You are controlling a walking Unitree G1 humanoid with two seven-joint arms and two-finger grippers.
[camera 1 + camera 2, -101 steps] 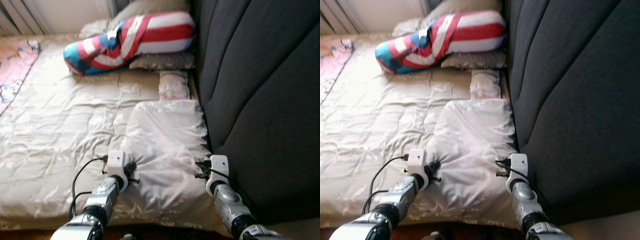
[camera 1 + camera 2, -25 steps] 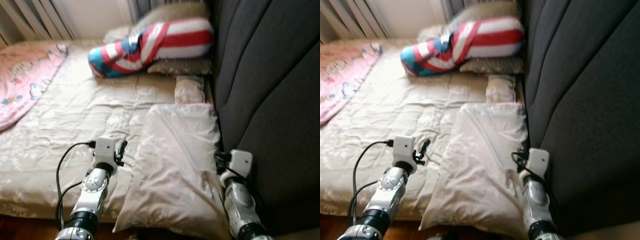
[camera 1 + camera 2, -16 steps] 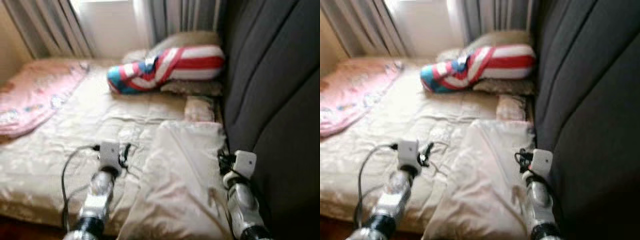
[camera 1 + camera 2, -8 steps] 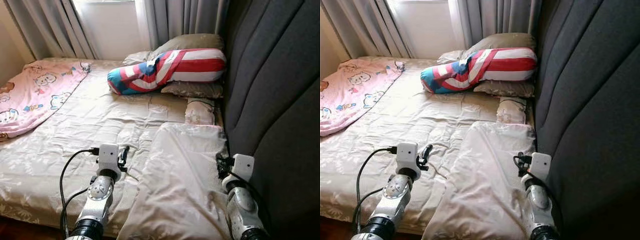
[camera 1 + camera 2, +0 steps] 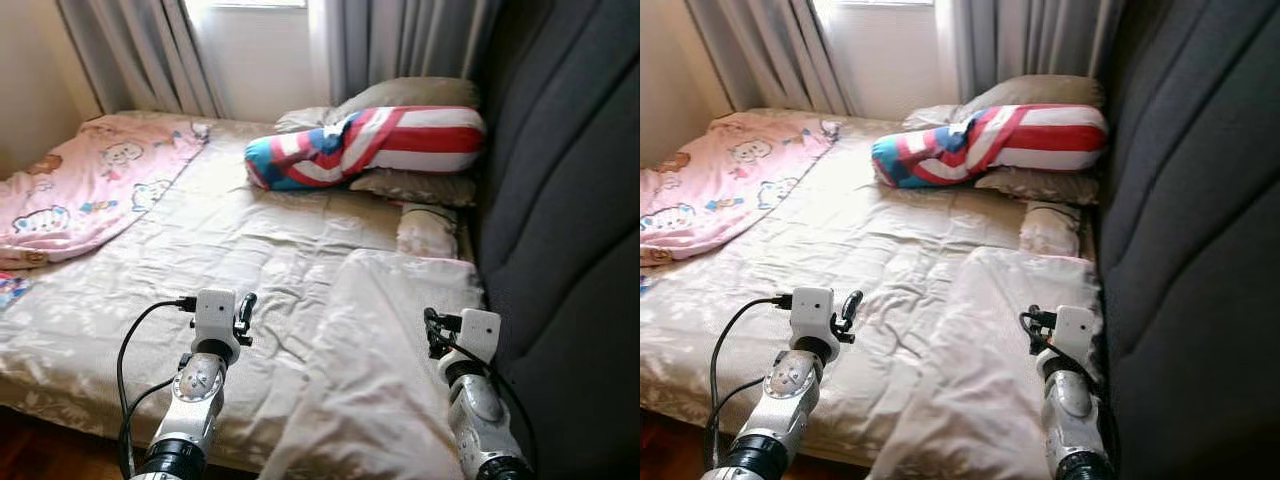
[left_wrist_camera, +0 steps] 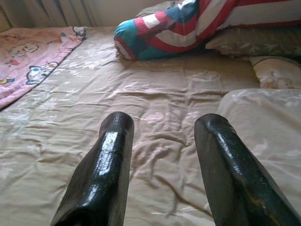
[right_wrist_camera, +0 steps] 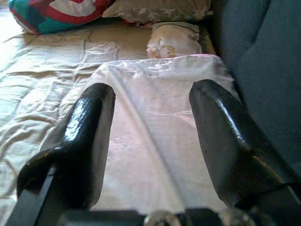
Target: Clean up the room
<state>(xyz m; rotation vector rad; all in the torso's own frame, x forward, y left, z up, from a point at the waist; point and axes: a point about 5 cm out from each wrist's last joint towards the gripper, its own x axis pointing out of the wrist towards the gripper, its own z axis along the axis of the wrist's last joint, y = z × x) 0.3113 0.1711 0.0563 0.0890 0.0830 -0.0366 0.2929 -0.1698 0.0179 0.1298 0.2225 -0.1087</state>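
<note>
A pale satin pillow (image 5: 390,350) lies at the bed's near right corner, against the dark headboard (image 5: 570,200). A red, white and blue striped bolster (image 5: 380,145) rests on beige pillows at the far end. A pink cartoon-print blanket (image 5: 80,190) is spread over the far left of the beige quilt (image 5: 200,250). My left gripper (image 5: 243,312) hovers open over the quilt, left of the pale pillow; in the left wrist view, the left gripper (image 6: 164,125) holds nothing. My right gripper (image 5: 432,335) is open above that pillow's right edge, pillow fabric (image 7: 155,117) showing between its fingers.
A small patterned cushion (image 5: 425,228) lies between the pale pillow and the beige pillows. Grey curtains (image 5: 400,40) and a bright window stand behind the bed. The headboard walls off the whole right side. A small coloured item (image 5: 8,290) peeks in at the left edge.
The camera has lifted and swung left, bringing the pink blanket and curtains into view. Six seconds ago both grippers were at the pale pillow's left and right sides; the left one now stands off it.
</note>
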